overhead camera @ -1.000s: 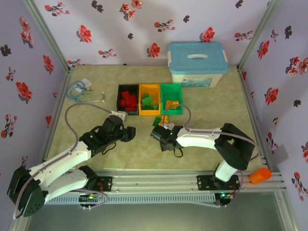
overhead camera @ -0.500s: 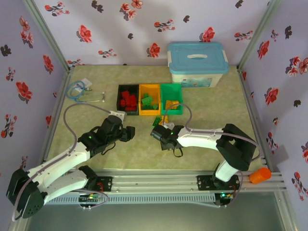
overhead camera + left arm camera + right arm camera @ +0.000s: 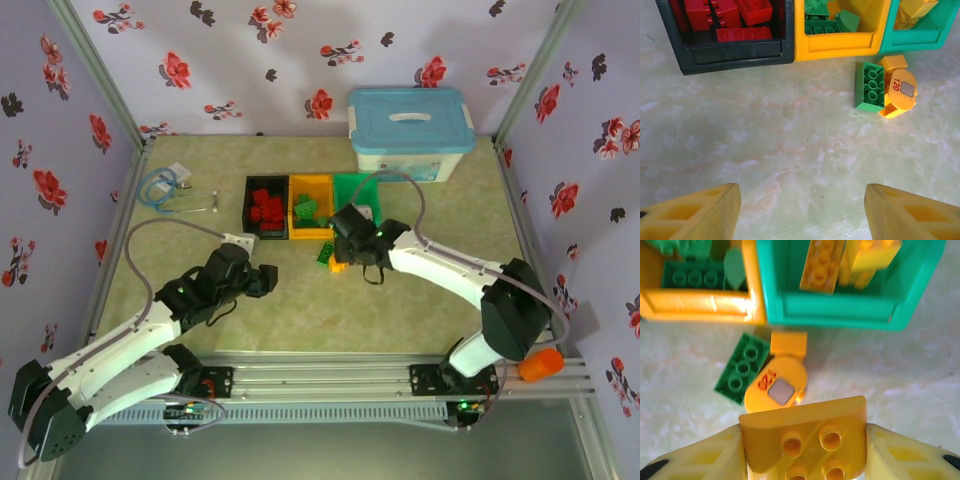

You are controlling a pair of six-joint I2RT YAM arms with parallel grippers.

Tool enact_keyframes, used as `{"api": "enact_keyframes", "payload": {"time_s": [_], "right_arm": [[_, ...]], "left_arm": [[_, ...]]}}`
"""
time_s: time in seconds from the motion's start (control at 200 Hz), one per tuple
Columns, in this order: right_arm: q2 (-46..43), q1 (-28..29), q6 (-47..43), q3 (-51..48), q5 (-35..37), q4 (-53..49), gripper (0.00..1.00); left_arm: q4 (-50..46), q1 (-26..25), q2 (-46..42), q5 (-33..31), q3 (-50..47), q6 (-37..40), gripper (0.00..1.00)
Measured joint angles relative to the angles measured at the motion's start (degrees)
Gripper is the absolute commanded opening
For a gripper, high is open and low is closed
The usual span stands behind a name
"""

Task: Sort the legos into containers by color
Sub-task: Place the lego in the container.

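Observation:
Three containers stand in a row: a black bin [image 3: 266, 208] with red legos, an orange-yellow bin [image 3: 311, 208] with green legos, and a green bin [image 3: 357, 195] with yellow legos. My right gripper [image 3: 805, 445] is shut on a yellow brick [image 3: 805, 430], studs toward the camera, just in front of the green bin [image 3: 840, 307]. Below it on the table lie a green brick [image 3: 742, 369] and a rounded yellow piece [image 3: 777, 385] marked 120. My left gripper [image 3: 802, 210] is open above bare table, in front of the black bin [image 3: 735, 52].
A large white box with a light-blue lid [image 3: 410, 135] stands at the back right. A blue coiled tube [image 3: 160, 188] lies at the back left. An orange object [image 3: 540, 365] sits by the right frame rail. Flowered walls enclose the table.
My right gripper closed on the yellow brick and lifted it off the table in front of the green bin. The left arm drew back slightly.

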Motion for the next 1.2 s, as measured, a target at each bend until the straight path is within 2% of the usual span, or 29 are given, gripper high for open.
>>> {"api": "enact_keyframes", "payload": {"time_s": [0.25, 0.66, 0.7, 0.855, 1.025, 1.2], "right_arm": [[5.2, -8.9, -4.2, 10.2, -4.5, -0.3, 0.51], [19.1, -13.2, -7.0, 24.0, -8.9, -2.1, 0.52], [20.1, -13.5, -7.0, 25.7, -8.9, -2.8, 0.54], [23.4, -14.1, -8.0, 32.4, -8.4, -5.2, 0.73], [22.5, -13.9, -7.9, 33.9, -7.7, -5.7, 0.78], [17.0, -12.6, -7.9, 29.1, -7.1, -5.0, 0.78]], "left_arm": [[-0.7, -2.4, -1.7, -0.8, -2.8, -2.7, 0.66], [-2.1, -4.3, -3.8, -2.3, -4.3, -4.8, 0.65], [-2.3, -4.4, -3.8, -2.5, -4.3, -5.0, 0.65], [-3.2, -4.8, -4.2, -3.0, -4.3, -5.2, 0.65], [-3.5, -5.0, -4.8, -3.1, -4.3, -5.2, 0.65], [-3.4, -5.1, -3.9, -3.0, -4.3, -5.2, 0.65]]}}
